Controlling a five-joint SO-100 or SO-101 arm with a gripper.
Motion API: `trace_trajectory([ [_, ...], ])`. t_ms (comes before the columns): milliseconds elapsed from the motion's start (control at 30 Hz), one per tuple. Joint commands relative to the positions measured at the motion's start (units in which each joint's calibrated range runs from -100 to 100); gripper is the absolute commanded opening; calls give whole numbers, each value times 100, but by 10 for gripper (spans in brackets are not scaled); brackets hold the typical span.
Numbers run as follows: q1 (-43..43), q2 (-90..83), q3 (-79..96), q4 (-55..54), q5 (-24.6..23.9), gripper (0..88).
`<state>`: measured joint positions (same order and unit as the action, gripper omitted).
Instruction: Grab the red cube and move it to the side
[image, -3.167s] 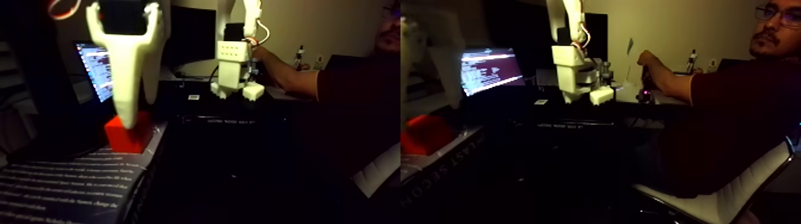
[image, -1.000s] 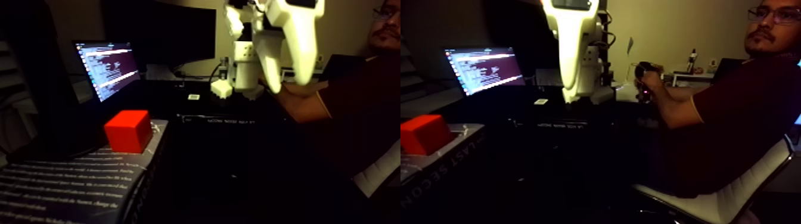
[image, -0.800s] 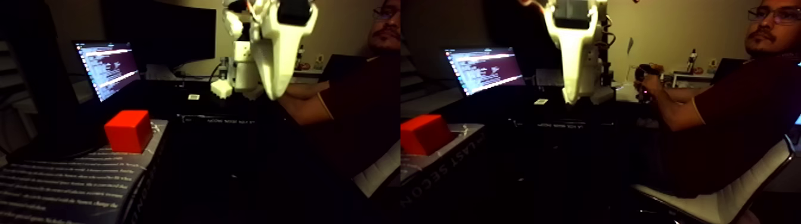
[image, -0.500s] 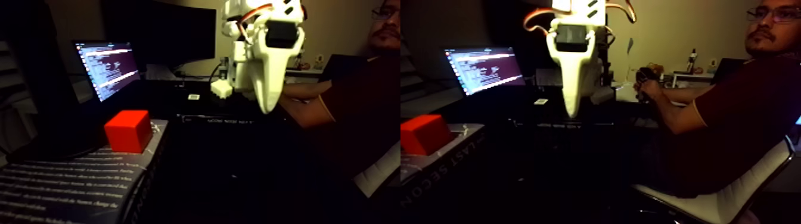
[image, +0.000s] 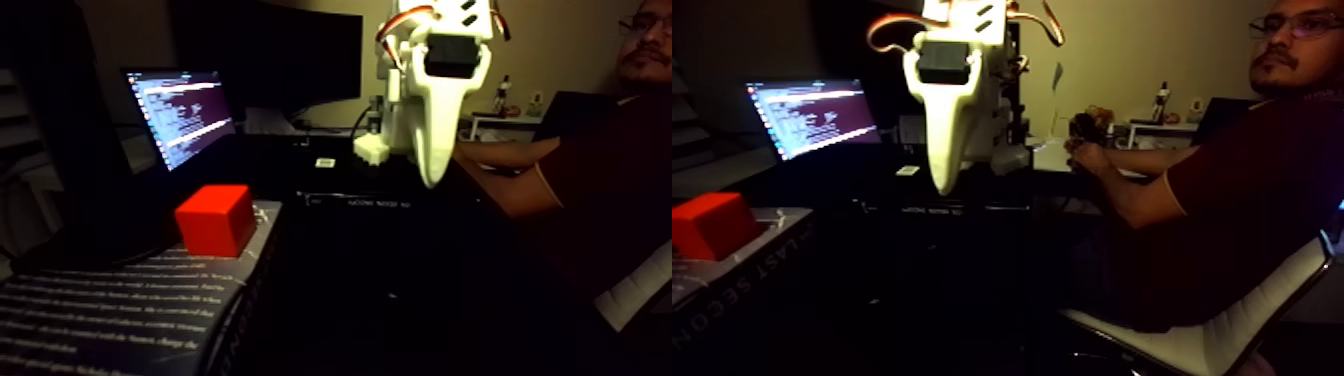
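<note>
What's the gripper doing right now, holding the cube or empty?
Gripper: hangs in the air with nothing between the jaws, which come together at the tip and look shut.
Red cube: sits on the printed book, apart from the gripper.

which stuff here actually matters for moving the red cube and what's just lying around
Belongs to the job:
- red cube, sitting on the book
- gripper, hanging in the air to the cube's right, holding nothing

Just lying about:
- book with printed text
- laptop, screen lit
- white chair
</note>
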<state>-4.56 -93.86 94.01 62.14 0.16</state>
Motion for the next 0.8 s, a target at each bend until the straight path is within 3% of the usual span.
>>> trace_trajectory([
  [0, 56, -219, 18, 138, -2, 6],
  [767, 56, -312, 55, 188, 25, 8],
])
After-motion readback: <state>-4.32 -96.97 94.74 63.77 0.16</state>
